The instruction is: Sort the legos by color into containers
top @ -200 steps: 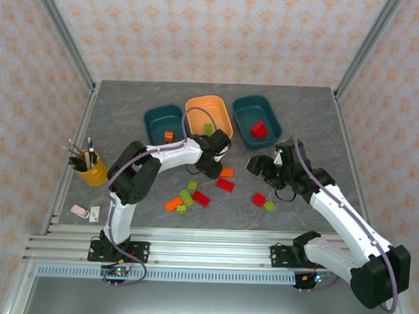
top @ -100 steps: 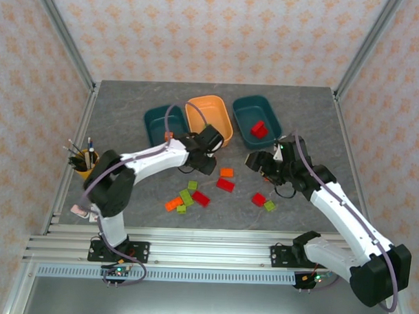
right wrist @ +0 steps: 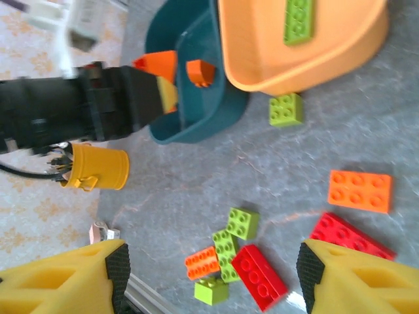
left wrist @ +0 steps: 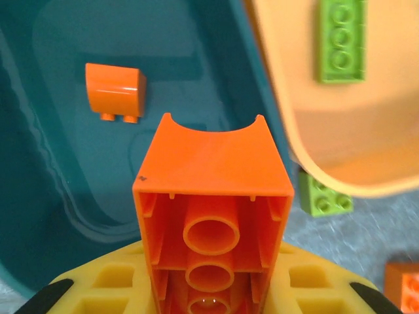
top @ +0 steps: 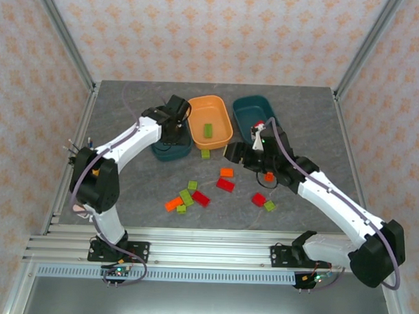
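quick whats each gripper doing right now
Left gripper: shut on an orange brick, above the teal tray.
Right gripper: open, holding nothing.

Grey table (top: 121, 119): two teal trays (top: 242, 103) flanking orange tray (top: 201, 112); loose red, orange, green legos (top: 225, 184) nearer; yellow cup (right wrist: 98, 167).

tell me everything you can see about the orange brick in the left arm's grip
The orange brick is glossy moulded plastic, held with its hollow underside facing the wrist camera, a row of round tubes showing inside. Its far edge has a shallow curved cut-out. The left end effector is shut on it, yellow fingers against its sides. It is held above the left teal tray, apart from the small orange piece lying in that tray.
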Robot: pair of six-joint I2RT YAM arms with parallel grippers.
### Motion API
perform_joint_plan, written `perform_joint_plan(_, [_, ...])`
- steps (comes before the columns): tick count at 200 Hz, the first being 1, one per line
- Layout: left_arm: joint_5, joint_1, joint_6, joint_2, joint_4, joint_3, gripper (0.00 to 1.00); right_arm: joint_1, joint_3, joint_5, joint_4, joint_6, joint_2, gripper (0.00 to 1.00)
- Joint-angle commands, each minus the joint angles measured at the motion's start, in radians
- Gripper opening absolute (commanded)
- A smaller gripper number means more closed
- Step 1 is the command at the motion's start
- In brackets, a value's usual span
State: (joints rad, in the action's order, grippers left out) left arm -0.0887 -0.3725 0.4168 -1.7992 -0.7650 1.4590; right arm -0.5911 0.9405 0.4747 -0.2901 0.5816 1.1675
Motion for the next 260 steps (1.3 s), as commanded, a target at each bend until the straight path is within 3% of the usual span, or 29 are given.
perform_joint_plan(1, [-0.052, 0.036, 0.058, -0.078, -0.027, 0.061, 0.24, -0.006, 0.088, -0.036, 0.113, -0.014, 0.064, 0.7])
perform_joint_plan(58, [-0.096, 0.087, 0.041, -0.286, -0.062, 0.212, 0.26, -0.01, 0.13, -0.048, 0.108, -0.005, 0.14, 0.7])
perform_joint_plan(92, [-0.106, 0.099, 0.024, -0.346, -0.078, 0.254, 0.36, -0.01, 0.142, -0.141, 0.017, 0.006, 0.153, 0.69])
perform_joint_plan(131, [-0.105, 0.099, 0.021, -0.327, -0.087, 0.258, 0.57, -0.01, 0.205, -0.36, -0.281, 0.03, 0.167, 0.65])
perform_joint_plan(176, [-0.087, 0.095, 0.028, -0.231, -0.117, 0.278, 0.63, 0.014, 0.2, -0.556, -0.702, 0.264, 0.108, 0.62])
perform_joint_plan(203, [-0.082, 0.062, 0.033, -0.118, -0.103, 0.243, 0.69, 0.074, 0.096, -0.471, -0.804, 0.43, 0.058, 0.65])
perform_joint_plan(260, [-0.199, -0.168, -0.041, 0.206, 0.086, -0.023, 0.71, 0.206, -0.213, -0.288, -0.547, 0.618, -0.032, 0.69])
